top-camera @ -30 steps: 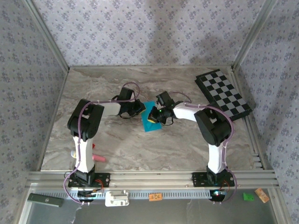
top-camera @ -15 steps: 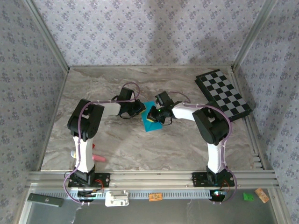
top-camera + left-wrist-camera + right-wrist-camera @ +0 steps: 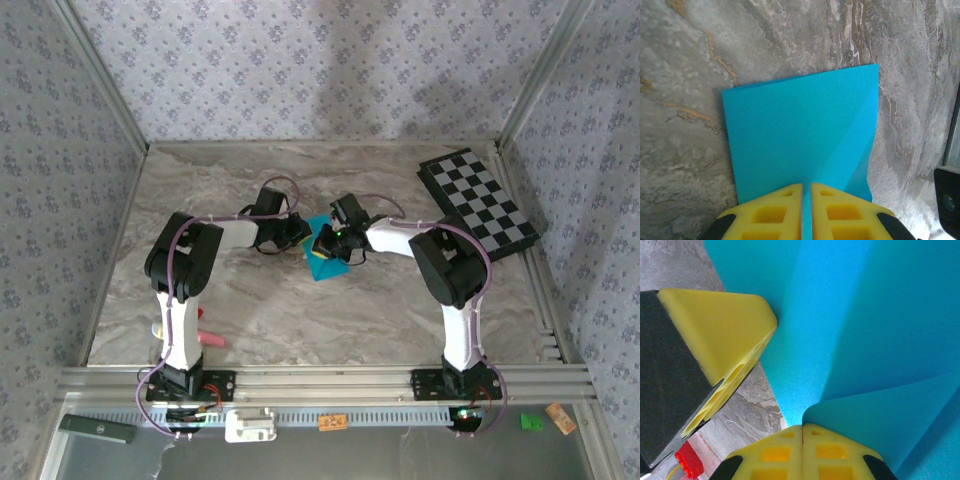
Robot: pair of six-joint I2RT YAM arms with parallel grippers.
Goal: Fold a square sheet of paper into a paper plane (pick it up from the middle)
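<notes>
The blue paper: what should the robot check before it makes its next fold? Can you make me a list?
1. Left end effector shut on the blue paper: ok, its fingertips rest on top of the paper.
2. Right end effector shut: ok.
3. Right end effector really pinching paper: cannot tell. A raised flap begins right at it.
4. A crease in the paper: ok, a slanted one shows in the left wrist view.
5. Checkered board apart from the paper: ok, it lies off to the right.
</notes>
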